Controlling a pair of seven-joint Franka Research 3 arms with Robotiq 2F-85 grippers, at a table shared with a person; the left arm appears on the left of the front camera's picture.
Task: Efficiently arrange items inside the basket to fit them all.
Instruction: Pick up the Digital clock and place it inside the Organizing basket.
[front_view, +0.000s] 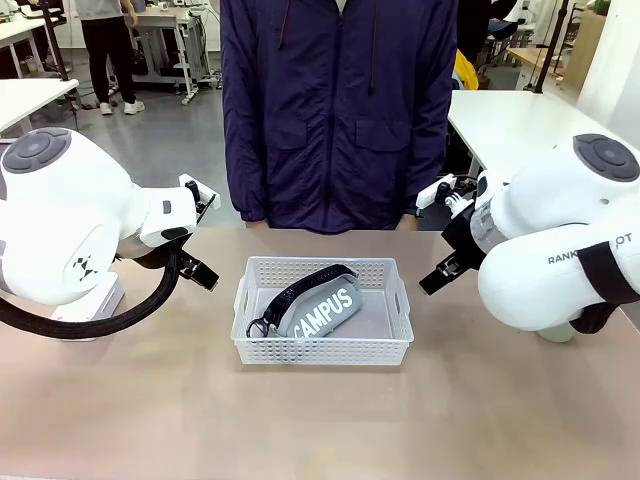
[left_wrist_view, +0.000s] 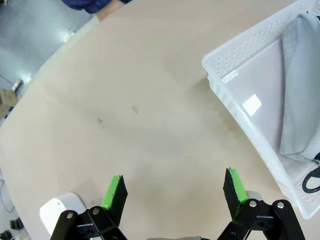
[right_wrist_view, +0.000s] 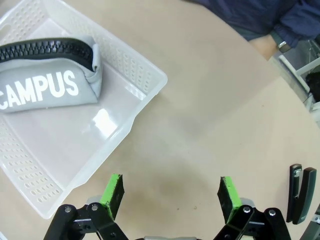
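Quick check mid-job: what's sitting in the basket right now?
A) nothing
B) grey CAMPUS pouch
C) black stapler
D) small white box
B: the grey CAMPUS pouch lies alone in the white basket, while the black stapler lies outside it.

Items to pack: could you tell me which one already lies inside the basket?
The grey CAMPUS pouch lies inside the white basket, whereas the black stapler lies on the table outside.
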